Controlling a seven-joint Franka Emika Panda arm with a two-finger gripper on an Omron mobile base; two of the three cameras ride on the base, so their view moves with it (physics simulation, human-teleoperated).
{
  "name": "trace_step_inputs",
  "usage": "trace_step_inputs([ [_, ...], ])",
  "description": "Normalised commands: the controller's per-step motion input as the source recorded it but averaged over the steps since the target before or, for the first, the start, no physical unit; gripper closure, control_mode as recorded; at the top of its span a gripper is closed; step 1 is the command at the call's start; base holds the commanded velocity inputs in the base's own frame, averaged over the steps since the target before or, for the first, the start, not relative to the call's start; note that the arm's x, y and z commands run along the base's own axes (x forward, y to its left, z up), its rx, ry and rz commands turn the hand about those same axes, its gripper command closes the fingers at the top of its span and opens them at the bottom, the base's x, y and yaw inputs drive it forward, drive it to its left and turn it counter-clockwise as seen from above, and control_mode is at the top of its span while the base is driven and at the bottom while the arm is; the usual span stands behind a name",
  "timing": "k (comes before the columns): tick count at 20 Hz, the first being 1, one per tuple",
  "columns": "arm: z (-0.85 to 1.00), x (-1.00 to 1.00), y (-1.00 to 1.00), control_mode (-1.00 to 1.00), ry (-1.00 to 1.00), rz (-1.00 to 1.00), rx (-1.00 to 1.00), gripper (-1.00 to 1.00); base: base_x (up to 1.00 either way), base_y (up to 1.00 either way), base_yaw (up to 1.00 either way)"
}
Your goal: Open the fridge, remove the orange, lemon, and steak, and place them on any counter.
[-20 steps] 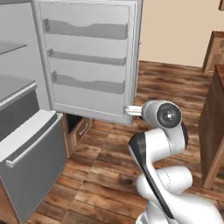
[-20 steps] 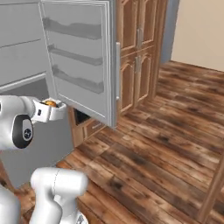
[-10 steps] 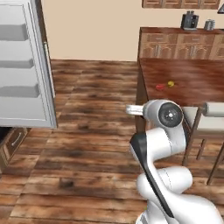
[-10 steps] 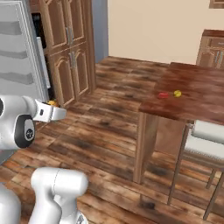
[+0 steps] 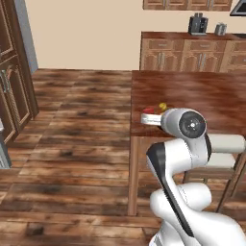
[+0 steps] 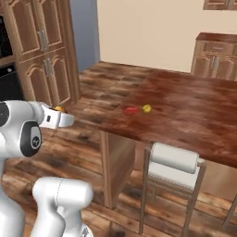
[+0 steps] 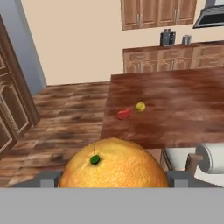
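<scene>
My gripper (image 6: 65,116) is shut on the orange (image 7: 113,164), which fills the lower middle of the hand view between the finger tips; a bit of the orange (image 6: 58,109) peeks over the hand in the right base view. Ahead stands the dark wood counter (image 7: 183,109), (image 5: 192,91), (image 6: 185,115). On its near left part lie the red steak (image 7: 124,113), (image 6: 131,110), (image 5: 150,110) and, just beside it, the yellow lemon (image 7: 140,106), (image 6: 146,108), (image 5: 163,106). The gripper (image 5: 146,118) hovers short of the counter's edge. A thin grey sliver of the fridge (image 5: 3,149) sits at the left edge.
A white-cushioned stool (image 6: 175,159), (image 5: 226,144) stands against the counter's near side. Tall wooden cabinets (image 6: 41,51) line the left. Wall cabinets with small appliances (image 5: 198,23) run along the back. Open wooden floor (image 5: 72,144) lies left of the counter.
The whole scene has swung as the base turned from the open fridge to the island counter. The orange stays in the gripper throughout.
</scene>
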Motion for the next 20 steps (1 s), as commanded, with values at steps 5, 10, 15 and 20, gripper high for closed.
trace_step_inputs([
  [5,0.0,0.0,0.0,1.0,0.0,0.0,0.0,1.0,0.96,-0.58,0.0],
  [10,0.0,1.0,-0.74,-1.0,0.25,0.0,0.11,1.0,0.0,0.0,0.0],
  [15,-0.26,1.0,-1.0,-1.0,0.41,0.0,0.16,1.0,0.0,0.0,0.0],
  [20,-0.59,1.0,-0.95,-1.0,0.4,0.0,0.09,1.0,0.0,0.0,0.0],
])
